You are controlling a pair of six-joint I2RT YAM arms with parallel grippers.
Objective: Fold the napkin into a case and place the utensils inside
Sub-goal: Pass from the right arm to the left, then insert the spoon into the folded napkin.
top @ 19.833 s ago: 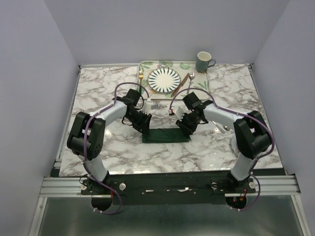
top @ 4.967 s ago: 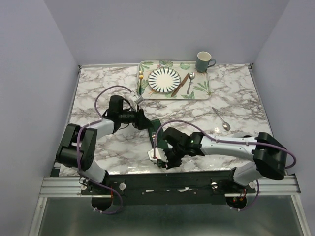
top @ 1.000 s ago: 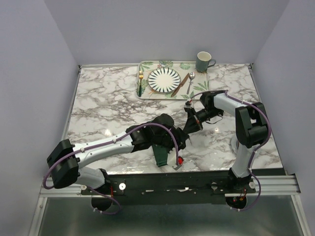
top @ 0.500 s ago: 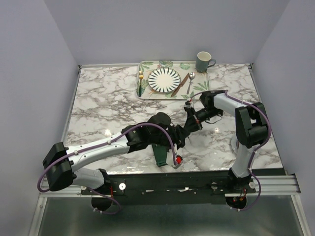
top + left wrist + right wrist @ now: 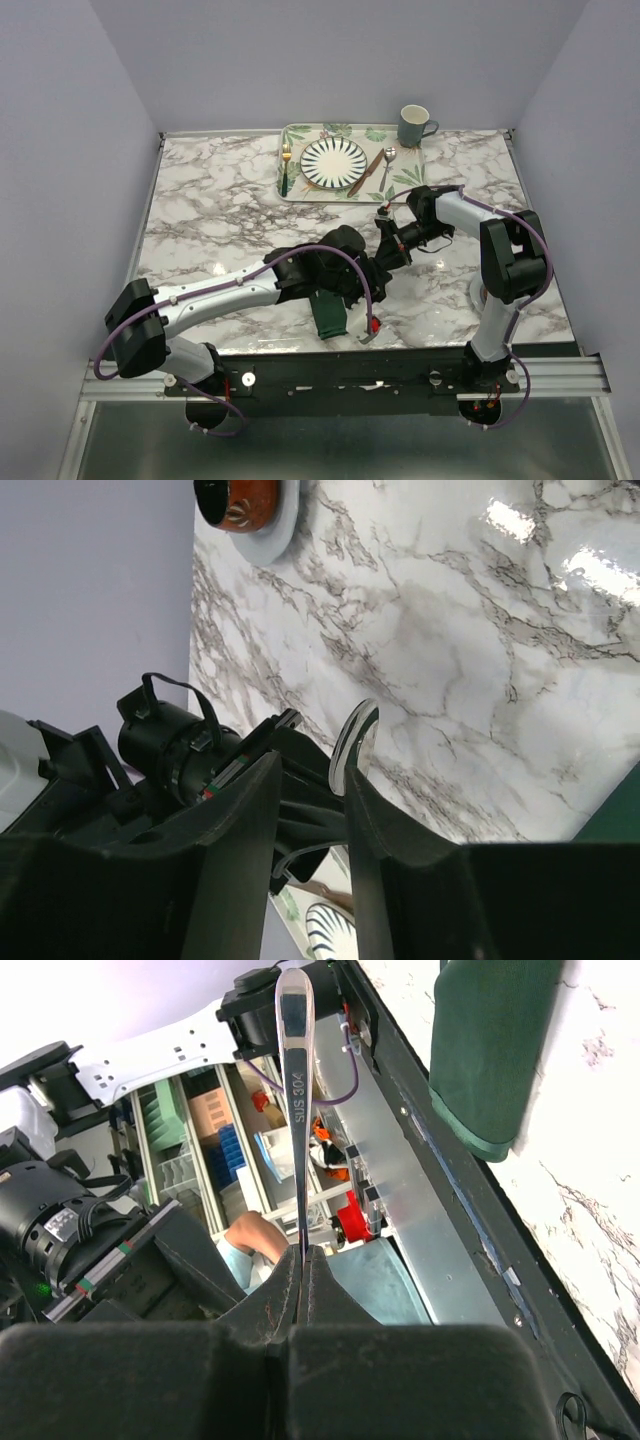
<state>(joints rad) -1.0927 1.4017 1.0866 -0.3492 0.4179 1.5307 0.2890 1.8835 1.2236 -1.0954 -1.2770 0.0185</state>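
Here, the right claw [image 5: 303, 1256] is clenched on the spoon [image 5: 296, 1070] — its bowl beside the parted fingers of the left claw [image 5: 312, 770]. The green case [image 5: 331, 314] lies on the bench [image 5: 200, 220], near its front edge.

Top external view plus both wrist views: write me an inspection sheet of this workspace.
Surface: marble table, nothing spilled.
Job's things: folded green case near the front edge; fork, knife and spoon on the tray.
Clutter: striped plate; mug.
Grippers: right gripper shut on a silver utensil; left gripper jaws apart, the utensil's end between them, contact unclear.
Cables: purple cables loop off both arms.
Surroundings: lilac walls; shelving beyond the near edge.
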